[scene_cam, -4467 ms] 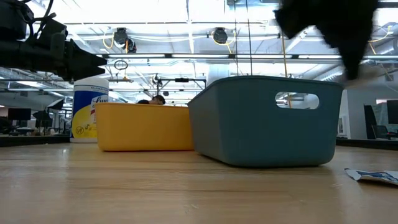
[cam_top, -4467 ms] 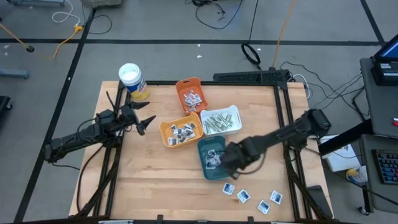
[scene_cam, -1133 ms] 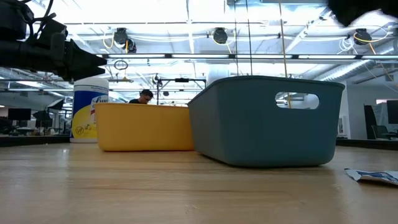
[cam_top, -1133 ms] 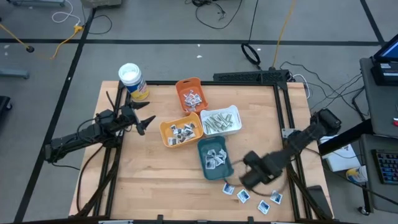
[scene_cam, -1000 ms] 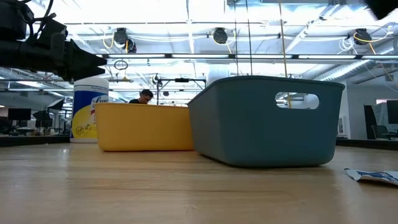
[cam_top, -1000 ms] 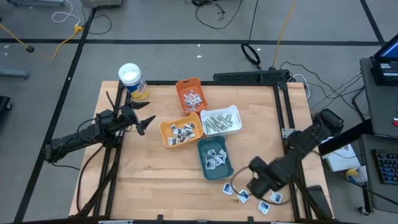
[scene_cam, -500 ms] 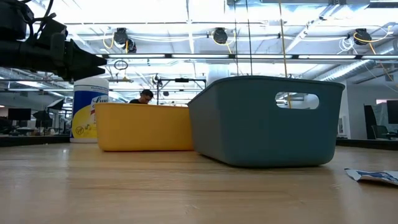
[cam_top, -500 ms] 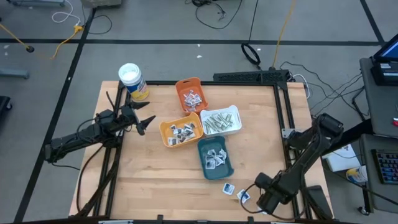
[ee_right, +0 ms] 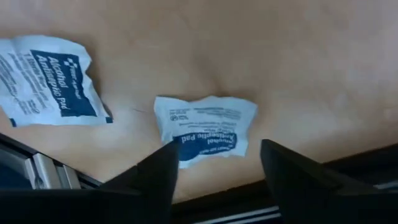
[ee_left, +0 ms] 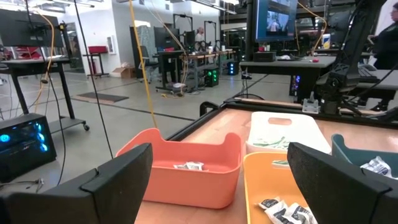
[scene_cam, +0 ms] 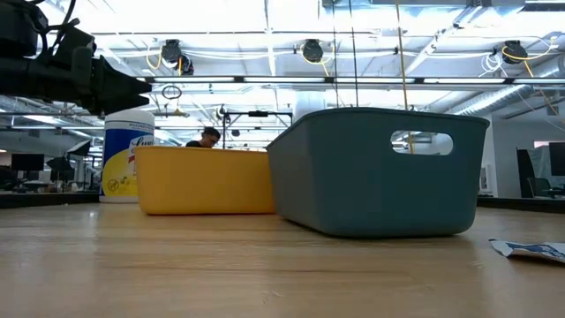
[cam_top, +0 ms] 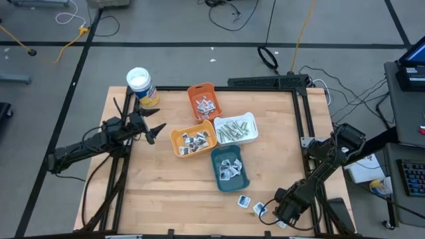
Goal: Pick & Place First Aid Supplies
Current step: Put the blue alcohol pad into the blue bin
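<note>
Two white sachets with blue print lie flat on the wood in the right wrist view. One sachet (ee_right: 205,127) lies just ahead of my right gripper (ee_right: 214,168), which is open, points steeply down and has a finger on either side of the sachet's near edge, apart from it. The other sachet (ee_right: 53,81) lies off to one side. In the high view my right gripper (cam_top: 282,214) is at the table's near right corner, with two more sachets (cam_top: 243,200) (cam_top: 259,210) to its left. My left gripper (cam_top: 158,130) waits open and level at the left.
Four trays with supplies stand mid-table: red-orange (cam_top: 203,99), white (cam_top: 236,128), yellow-orange (cam_top: 193,140) and teal (cam_top: 230,168). A white-lidded canister (cam_top: 141,86) stands at the far left corner. The table's black frame edge (ee_right: 323,165) runs close by my right gripper.
My right gripper has gone from beside the teal tray toward the table's near right corner, sinking and tipping to point more steeply down over the loose sachets. The sachets and trays have stayed where they were.
</note>
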Motion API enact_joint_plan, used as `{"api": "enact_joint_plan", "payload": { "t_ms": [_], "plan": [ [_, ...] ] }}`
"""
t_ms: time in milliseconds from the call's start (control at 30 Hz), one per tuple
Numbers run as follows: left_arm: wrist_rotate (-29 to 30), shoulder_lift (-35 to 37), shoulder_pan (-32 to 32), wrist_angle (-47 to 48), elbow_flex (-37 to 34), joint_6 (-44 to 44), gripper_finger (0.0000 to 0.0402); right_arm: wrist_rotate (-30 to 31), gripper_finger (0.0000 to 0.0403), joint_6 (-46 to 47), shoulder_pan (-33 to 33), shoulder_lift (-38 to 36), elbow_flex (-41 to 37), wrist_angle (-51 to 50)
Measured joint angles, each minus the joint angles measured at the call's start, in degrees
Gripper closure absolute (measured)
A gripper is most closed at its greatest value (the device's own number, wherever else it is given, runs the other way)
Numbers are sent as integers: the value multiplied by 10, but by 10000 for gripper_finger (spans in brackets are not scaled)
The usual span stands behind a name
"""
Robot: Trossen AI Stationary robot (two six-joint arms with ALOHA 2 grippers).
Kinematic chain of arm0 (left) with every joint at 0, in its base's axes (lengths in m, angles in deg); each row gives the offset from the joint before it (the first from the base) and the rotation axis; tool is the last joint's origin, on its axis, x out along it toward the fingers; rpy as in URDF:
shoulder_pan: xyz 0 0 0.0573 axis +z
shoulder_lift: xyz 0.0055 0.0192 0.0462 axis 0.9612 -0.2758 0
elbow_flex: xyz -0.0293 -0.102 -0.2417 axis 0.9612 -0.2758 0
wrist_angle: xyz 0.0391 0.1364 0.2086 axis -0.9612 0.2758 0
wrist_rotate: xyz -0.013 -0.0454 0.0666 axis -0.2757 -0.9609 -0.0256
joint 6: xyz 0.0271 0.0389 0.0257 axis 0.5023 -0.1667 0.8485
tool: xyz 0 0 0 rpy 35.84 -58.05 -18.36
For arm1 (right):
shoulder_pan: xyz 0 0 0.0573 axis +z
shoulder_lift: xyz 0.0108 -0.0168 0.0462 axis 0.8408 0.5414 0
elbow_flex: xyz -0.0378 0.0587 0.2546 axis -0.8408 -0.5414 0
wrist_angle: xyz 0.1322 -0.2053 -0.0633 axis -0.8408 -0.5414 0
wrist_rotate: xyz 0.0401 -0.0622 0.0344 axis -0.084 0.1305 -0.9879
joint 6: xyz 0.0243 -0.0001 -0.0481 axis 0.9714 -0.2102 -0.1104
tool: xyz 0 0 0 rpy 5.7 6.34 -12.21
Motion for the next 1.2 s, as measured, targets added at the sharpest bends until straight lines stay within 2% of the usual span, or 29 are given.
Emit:
{"api": "enact_joint_plan", "payload": {
  "t_ms": [133,300,367,700,933,1200],
  "plan": [
    [0,0,0,0,0,0,23,-10,257,0,0,0,-11,20],
    [0,0,0,0,0,0,23,-7,365,-8,0,0,-12,22],
    [0,0,0,0,0,0,23,-6,393,-15,0,0,-12,24],
    [0,0,0,0,0,0,23,6,400,-14,-2,-1,-11,21],
    [0,0,0,0,0,0,23,22,402,-26,-9,-48,20,-59],
    [0,0,0,0,0,0,23,24,388,-15,-13,-66,21,-37]
  ]
}}
